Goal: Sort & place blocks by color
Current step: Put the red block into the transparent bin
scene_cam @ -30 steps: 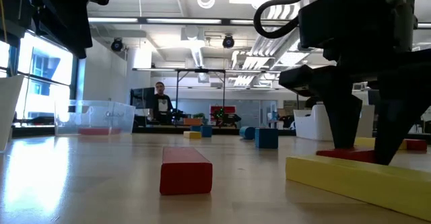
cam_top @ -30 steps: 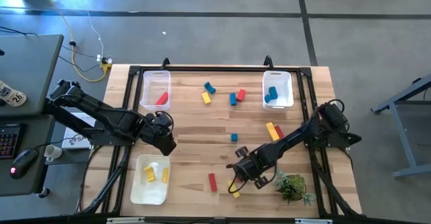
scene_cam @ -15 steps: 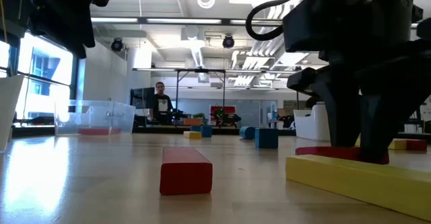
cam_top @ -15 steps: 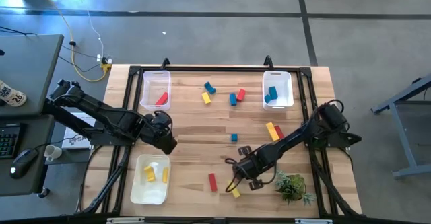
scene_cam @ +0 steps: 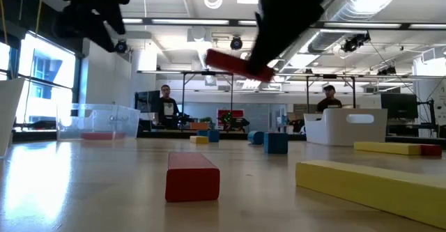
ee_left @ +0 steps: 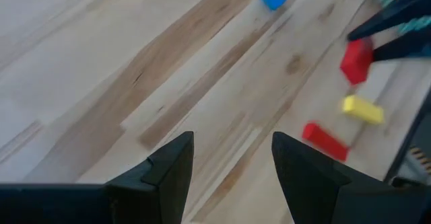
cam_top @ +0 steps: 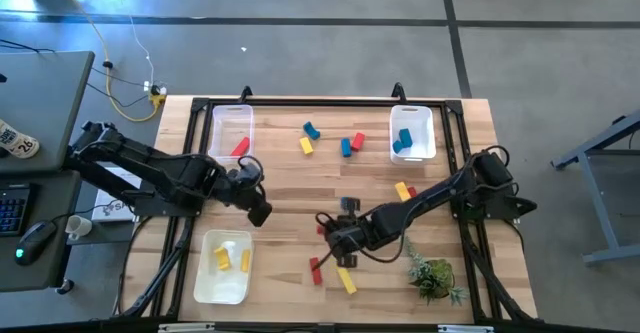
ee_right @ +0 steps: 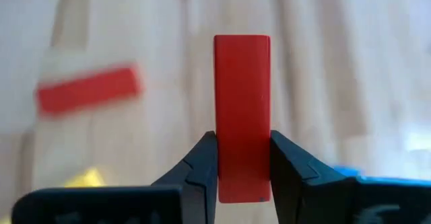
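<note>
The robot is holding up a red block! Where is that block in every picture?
Right wrist view: the held red rectangular block sits pinched between the right gripper fingers.
Low view: in the air, tilted, near the middle.
Left wrist view: far off, gripped by the other arm's dark fingers.
High view: hidden under that gripper, mid-table.
Shared landmark: the second red bar, lying flat nearby in every view.

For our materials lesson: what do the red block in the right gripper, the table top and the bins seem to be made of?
Red block, held by the right gripper: probably painted wood or plastic; even, solid colour, crisp edges.
Table top: wood, pale planks with visible grain.
Bins: likely plastic; thin, translucent whitish walls.
</note>
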